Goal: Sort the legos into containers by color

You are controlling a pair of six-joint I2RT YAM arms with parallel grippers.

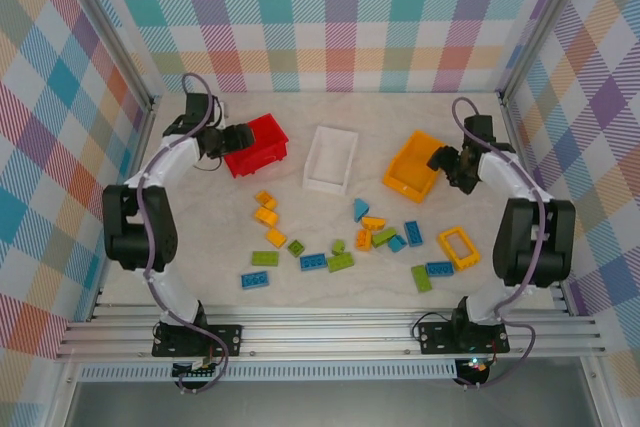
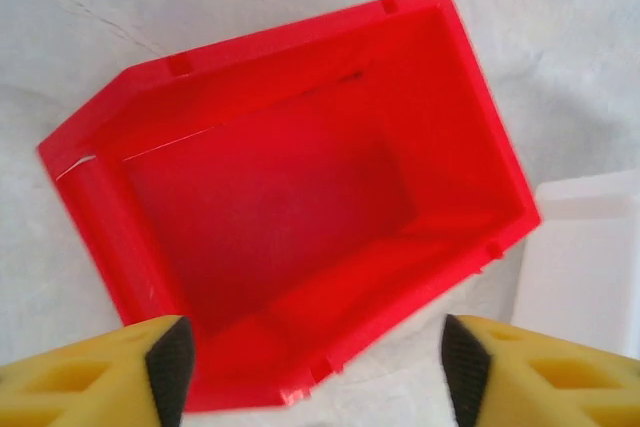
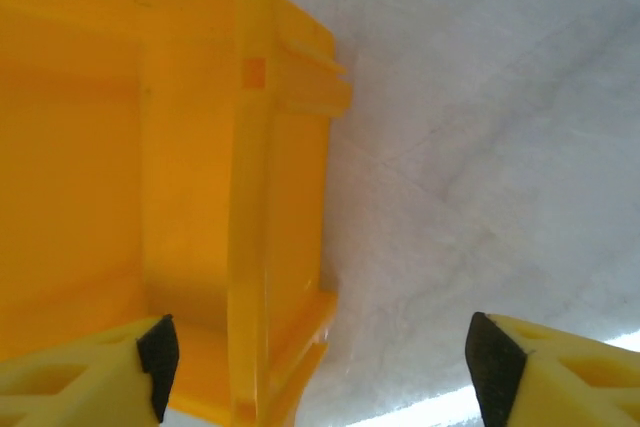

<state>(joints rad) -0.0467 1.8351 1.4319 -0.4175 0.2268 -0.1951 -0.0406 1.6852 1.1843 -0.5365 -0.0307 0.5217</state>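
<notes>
While the legos (image 1: 340,247) lie scattered on the near counter (image 1: 200,247) and the red bin (image 1: 256,145), white bin (image 1: 330,159) and orange-yellow bin (image 1: 413,167) farther back hold nothing, no sorting is judged done, and the left hand (image 2: 315,372) and right hand (image 3: 320,362) are held open, empty.

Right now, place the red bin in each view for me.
Top external: red bin at far left of the table, first in the row of bins.
Left wrist: red bin mid-frame, open side up, empty.
Right wrist: faces the orange bin and bare table instead.
Shared landmark: white bin, just right of the red bin; at the left wrist's right edge.
</notes>
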